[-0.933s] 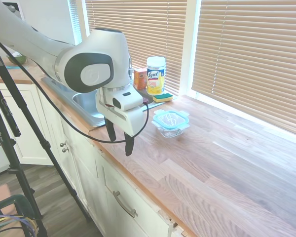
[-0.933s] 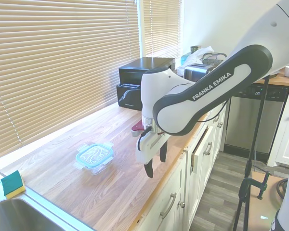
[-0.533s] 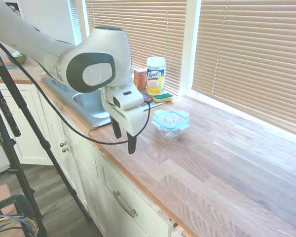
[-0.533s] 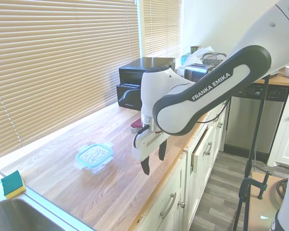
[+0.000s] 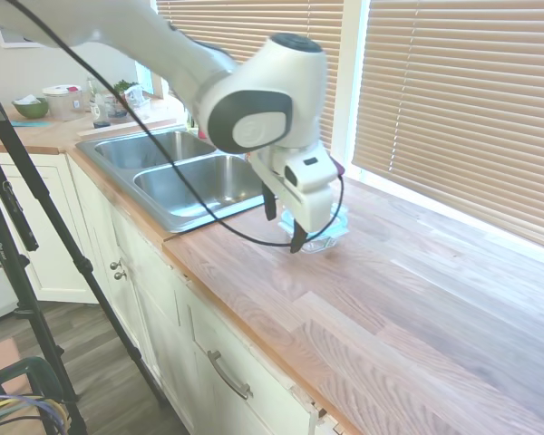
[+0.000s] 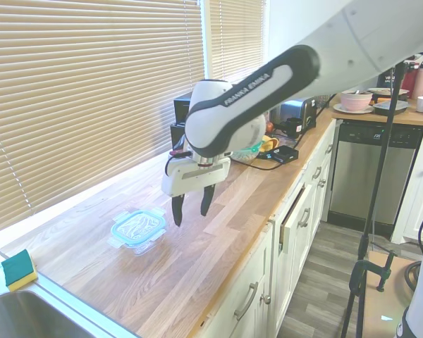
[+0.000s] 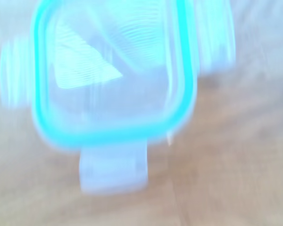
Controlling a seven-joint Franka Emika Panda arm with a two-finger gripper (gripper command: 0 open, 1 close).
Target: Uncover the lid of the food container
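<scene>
I have swung across from the near edge of the counter [image 6: 197,282], where I hung half a second ago well short of the dish, and my gripper [image 6: 190,206] now hangs just beside the food container [image 6: 137,239], on its right in the second exterior view and a little above the wood. My two fingers are spread apart and hold nothing; both dark tips point down with clear air between them. The food container sits on the counter where it sat before, not far from the sink [image 5: 177,177], between the counter's near edge and the window blinds [image 6: 92,91], and the lid [image 6: 137,227] lies flat and closed on it, teal rim all round and side tabs sticking out. In the first exterior view my gripper [image 5: 286,234] stands in front of the dish and hides most of it. The wrist view is smeared by motion, but the lid [image 7: 115,70] fills much of it, with one tab [image 7: 114,169] plain to see, so I judge I am nearly over it. That means the approach is almost done and the real work has not begun: I judge I must next centre over the lid, come down, and get my fingers onto a tab or the rim to lift it off. A green-and-yellow sponge [image 6: 17,270] lies far to the left, by the sink.
</scene>
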